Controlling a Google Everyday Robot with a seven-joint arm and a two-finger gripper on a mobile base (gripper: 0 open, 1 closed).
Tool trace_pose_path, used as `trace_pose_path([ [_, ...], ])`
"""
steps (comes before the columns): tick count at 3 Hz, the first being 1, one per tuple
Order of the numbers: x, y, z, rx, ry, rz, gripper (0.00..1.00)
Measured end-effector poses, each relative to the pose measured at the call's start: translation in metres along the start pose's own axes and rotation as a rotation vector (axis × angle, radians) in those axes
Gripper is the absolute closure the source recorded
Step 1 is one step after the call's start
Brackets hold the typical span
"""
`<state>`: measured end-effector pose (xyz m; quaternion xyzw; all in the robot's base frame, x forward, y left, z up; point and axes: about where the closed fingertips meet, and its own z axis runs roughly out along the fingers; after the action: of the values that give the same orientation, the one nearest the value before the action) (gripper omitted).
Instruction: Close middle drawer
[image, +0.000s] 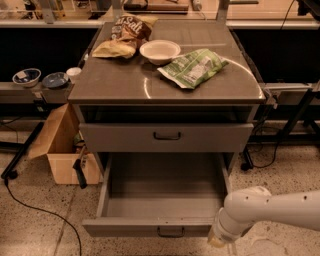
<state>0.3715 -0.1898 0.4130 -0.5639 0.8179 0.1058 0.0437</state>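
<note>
The middle drawer (150, 227) is pulled far out at the bottom of the camera view. Its deep grey box is empty, and its low flat front carries a small dark handle (170, 232). Above it, the taller-fronted grey drawer (166, 136) stands slightly out from the cabinet. My white arm (270, 207) reaches in from the right edge. My gripper (220, 241) is at the drawer front's right corner, low in the view. It is at or very close to the front, and I cannot tell whether it touches.
On the cabinet top (125, 85) lie a brown chip bag (125, 32), a white bowl (160, 50) and a green bag (192, 67). An open cardboard box (62, 145) stands on the floor at the left, with bowls (27, 76) on a low shelf. Cables run over the floor.
</note>
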Motion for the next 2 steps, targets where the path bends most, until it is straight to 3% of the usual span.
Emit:
trace_pose_path([
  [2, -0.014, -0.057, -0.027, 0.074, 0.009, 0.009, 1.0],
])
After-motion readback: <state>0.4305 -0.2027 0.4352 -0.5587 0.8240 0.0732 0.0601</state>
